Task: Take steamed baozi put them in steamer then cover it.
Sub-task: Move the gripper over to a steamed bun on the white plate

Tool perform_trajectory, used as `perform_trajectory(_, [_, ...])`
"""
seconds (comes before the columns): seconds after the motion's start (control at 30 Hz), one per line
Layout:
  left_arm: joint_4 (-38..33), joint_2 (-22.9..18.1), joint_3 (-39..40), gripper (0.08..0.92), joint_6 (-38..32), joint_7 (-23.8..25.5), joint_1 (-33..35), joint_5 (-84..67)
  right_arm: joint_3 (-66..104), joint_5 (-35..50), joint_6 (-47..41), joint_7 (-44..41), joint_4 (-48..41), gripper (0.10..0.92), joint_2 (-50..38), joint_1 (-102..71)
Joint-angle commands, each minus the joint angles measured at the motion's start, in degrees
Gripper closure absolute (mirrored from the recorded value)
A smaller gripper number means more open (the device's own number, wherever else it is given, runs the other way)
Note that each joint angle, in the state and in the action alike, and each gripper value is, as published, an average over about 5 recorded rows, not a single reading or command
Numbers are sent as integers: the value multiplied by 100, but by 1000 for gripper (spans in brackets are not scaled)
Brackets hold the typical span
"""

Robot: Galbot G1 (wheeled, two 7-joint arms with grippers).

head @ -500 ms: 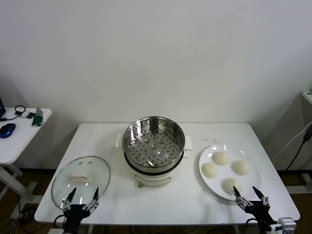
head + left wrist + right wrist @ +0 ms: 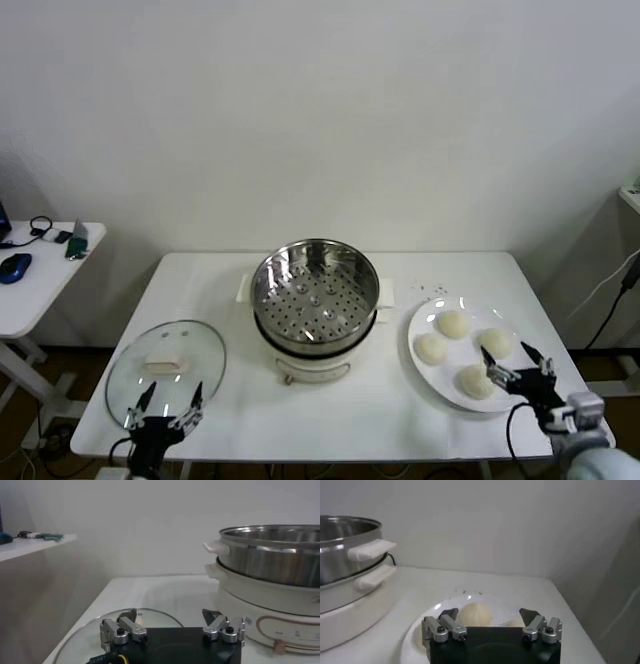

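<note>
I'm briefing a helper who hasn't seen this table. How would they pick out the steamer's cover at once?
Start at the shiny steamer in the middle of the white table. Look toward the table's front left corner, just ahead of the left gripper: the cover lies flat there. Unlike the white plate of baozi on the right, it is clear glass with a whitish handle.

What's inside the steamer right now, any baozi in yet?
Nothing: the steamer shows only its bare perforated tray. All four baozi sit on the white plate. Below the tray is hidden.
</note>
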Motion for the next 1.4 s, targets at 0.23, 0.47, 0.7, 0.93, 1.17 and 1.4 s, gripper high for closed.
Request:
perform_trajectory(0.23, [-100, -17, 39, 177, -11, 14, 10, -7, -1772, -1558, -42, -2485, -1651, 203, -2277, 2935])
perform_trajectory(0.47, [-81, -43, 84, 177, -20, 32, -8, 8, -4597, -2901, 1352, -4628, -2823, 203, -2836, 5801])
perform_trajectory(0.7, [-8, -35, 68, 177, -31, 44, -39, -19, -8445, -3332, 2510, -6254, -4256, 203, -2096, 9533])
perform_trajectory(0.93, [-140, -66, 32, 177, 15, 106, -23, -25, -11437, -2428, 2669, -6899, -5580, 203, -774, 11737])
perform_trajectory(1.17, [-204, -165, 71, 177, 25, 140, -74, -19, -11661, -2124, 2493, -6903, -5800, 203, -179, 11428])
perform_trajectory(1.4, [-175, -172, 79, 177, 29, 151, -83, 20, -10910, -2435, 2412, -6662, -6091, 203, 132, 10485])
